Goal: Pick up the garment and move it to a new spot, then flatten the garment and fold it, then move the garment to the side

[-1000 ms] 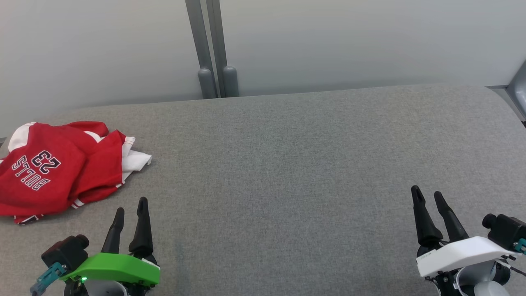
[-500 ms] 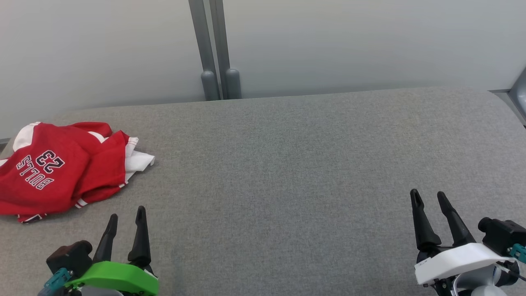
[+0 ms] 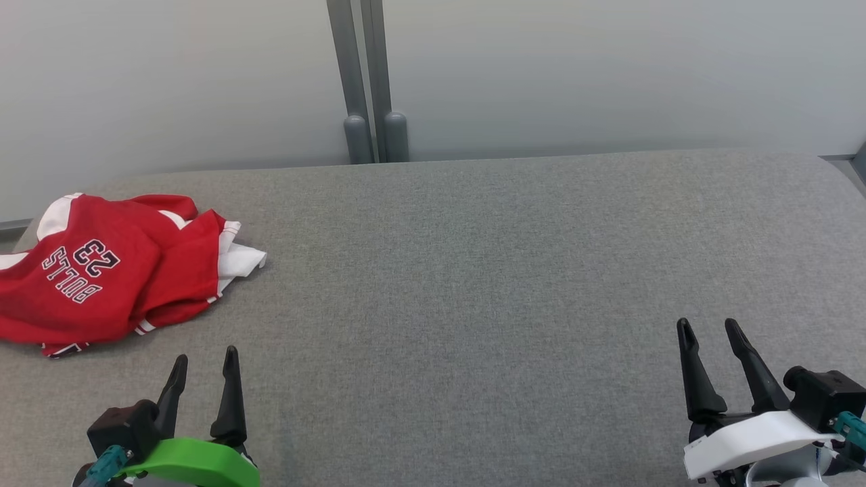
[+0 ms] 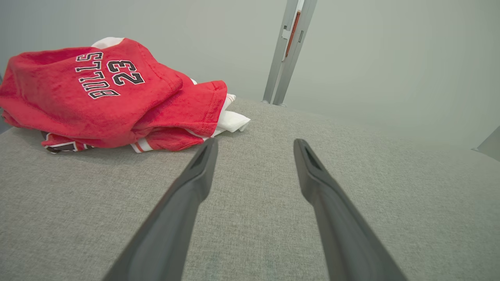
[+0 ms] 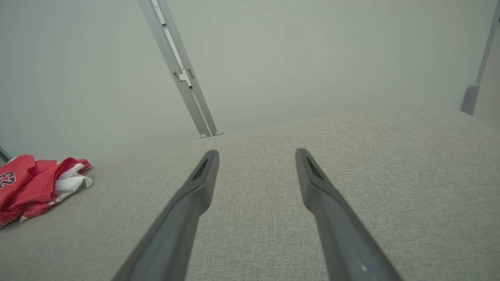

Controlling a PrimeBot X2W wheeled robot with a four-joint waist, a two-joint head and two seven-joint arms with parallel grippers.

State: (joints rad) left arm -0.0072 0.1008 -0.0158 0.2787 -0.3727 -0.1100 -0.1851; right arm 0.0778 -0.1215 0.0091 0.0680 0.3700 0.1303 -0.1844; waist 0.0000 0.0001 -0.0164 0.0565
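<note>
Nearest to you, at the lower left of the head view, is the left hand under its green cover. Its two dark fingers stand apart and nothing is between them. At the lower right you find the right hand under a white cover. Its fingers also stand apart and they are empty. Both hands point forward over the worktop, which has a grey woven fabric on it, and the wide middle part between the two hands is bare fabric. A little farther, ahead of the left hand and to its left, lies the garment. It is red with white trim, it is crumpled into a loose heap, and it carries the print "BULLS 23", which you read upside down in the head view. It rests on the left side of the worktop, and its left end is cut by the border of the head view. There is a strip of grey fabric between the garment and the left fingertips, so they do not touch. The right hand is well apart from it. At the far edge of the worktop two grey posts rise side by side, and behind them stands a plain pale wall.
</note>
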